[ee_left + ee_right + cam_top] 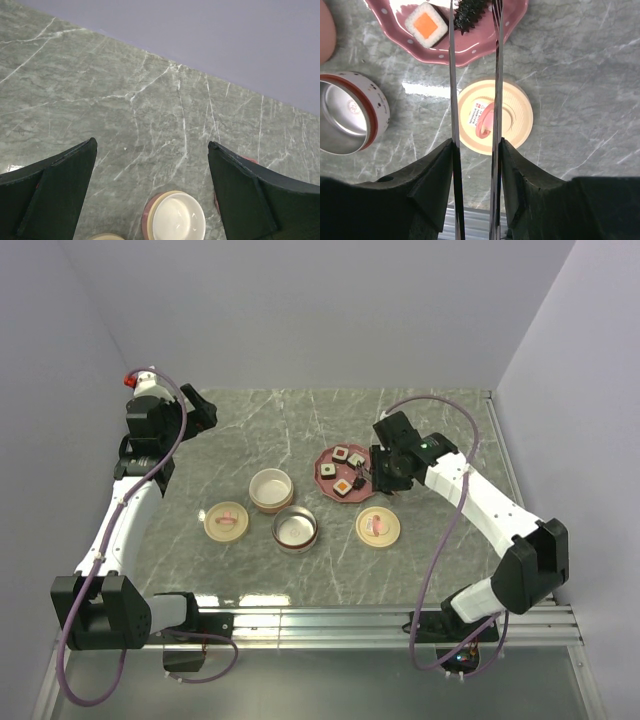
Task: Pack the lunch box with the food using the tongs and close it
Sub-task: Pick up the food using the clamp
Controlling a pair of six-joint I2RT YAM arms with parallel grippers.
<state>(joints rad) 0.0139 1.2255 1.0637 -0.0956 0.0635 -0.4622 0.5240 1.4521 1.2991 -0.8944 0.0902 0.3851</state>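
My right gripper (476, 142) is partly open around the tongs (451, 75), touching their two thin metal arms from both sides. It hovers over the red plate (322, 462) at the table's right centre (383, 472). The tong arms run forward on either side of a dark, spiky food piece (467, 10) on the plate (470, 52); their tips leave the frame. An orange-centred piece (425, 24) lies just left of them. Several food pieces (343, 487) sit on the plate. My left gripper (207, 412) is open and empty at the far left (152, 144).
A cream-lined lunch box bowl (271, 490) (175, 217) and a metal-lined bowl (295, 528) (345, 120) stand left of the plate. One cream lid (226, 521) lies at the left; another lid (378, 527) (495, 120) lies below the right gripper.
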